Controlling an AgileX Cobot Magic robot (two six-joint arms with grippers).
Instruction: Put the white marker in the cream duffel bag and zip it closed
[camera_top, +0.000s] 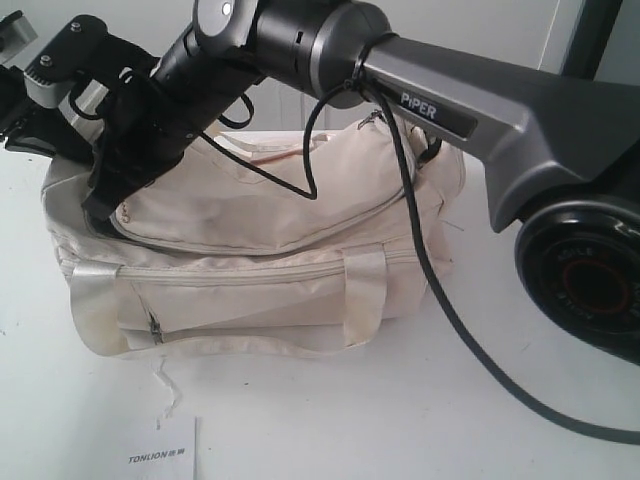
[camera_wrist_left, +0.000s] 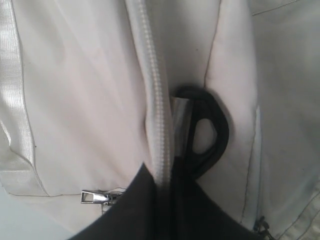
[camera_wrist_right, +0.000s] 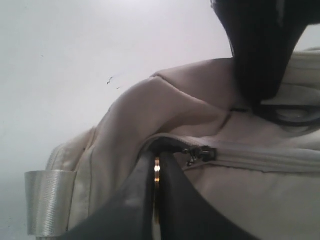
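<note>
Tugging now risks a slip: the jaws of the right gripper (camera_wrist_right: 157, 157) are closed beside the slider (camera_wrist_right: 200, 154) (not visibly on its pull), while the left gripper (camera_wrist_left: 164, 175) pinches the zipper seam (camera_wrist_left: 159, 100) of the cream duffel bag (camera_top: 300, 230) on the table (camera_top: 400, 420). The white marker is out of sight.

rumpled cream duffel bag (camera_top: 300, 230) flat on table (camera_top: 300, 420)

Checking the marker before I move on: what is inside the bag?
The bag shows outer fabric, a black looped handle and its zipper, partly open; the arms hide the rest. No marker shows, so the contents cannot be told.
</note>
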